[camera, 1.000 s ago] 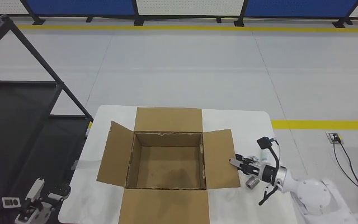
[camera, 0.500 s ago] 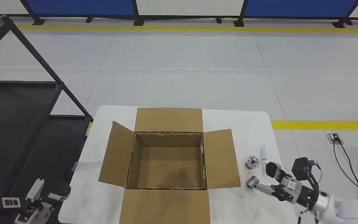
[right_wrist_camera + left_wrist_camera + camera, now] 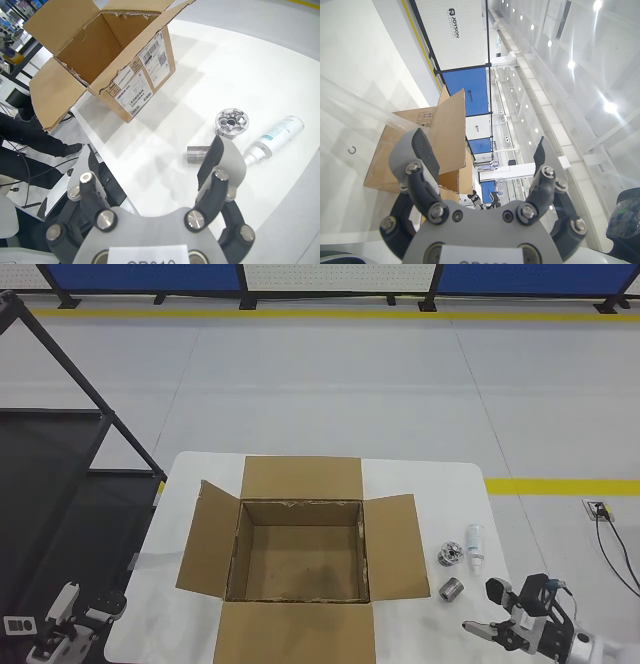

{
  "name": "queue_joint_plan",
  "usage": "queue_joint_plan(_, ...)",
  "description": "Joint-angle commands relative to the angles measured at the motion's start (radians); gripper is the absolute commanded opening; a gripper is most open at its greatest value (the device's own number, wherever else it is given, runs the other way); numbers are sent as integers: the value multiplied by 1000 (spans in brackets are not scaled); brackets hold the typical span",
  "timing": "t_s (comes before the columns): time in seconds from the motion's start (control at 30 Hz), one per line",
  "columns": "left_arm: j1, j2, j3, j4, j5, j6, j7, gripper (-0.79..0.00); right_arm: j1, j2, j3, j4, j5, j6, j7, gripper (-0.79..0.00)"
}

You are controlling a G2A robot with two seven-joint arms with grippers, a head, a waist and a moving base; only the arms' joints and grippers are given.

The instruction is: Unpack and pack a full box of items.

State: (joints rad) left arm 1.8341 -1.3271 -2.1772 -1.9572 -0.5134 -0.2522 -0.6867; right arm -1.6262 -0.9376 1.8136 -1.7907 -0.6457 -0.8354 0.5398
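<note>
Right gripper (image 3: 155,150) gapes wide, holding nothing. 3 items lie right of the box (image 3: 392,547): steel sleeve (image 3: 197,154), flanged hub (image 3: 232,122), spray bottle (image 3: 277,133). The sleeve looks heavy, slick and likely to roll, so I'd pinch across its curved sides. Left gripper (image 3: 481,140) is open and empty too.

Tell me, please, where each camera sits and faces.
Top view: above the arms, looking down on the open brown cardboard box on the white table; right hand by its corner.
Left wrist view: on that wrist, tilted upward past the open left hand toward the box and ceiling.
Right wrist view: on that wrist, looking down past its open hand at box and table.
All three show the box.
</note>
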Motion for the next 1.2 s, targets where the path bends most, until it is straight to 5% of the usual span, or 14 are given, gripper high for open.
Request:
queue_joint_plan(0.0,0,0,0,0,0,0,0,0,38,3,-19,7,-106,6,13,0)
queue_joint_plan(0.43,0,0,0,0,0,0,0,0,298,-3,-220,318,-423,-47,-146,0)
queue_joint_plan(0.93,0,0,0,0,0,0,0,0,341,-16,-335,421,-641,65,-377,0)
queue_joint_plan(1.17,0,0,0,0,0,0,0,0,348,-20,-368,428,-687,117,-384,0)
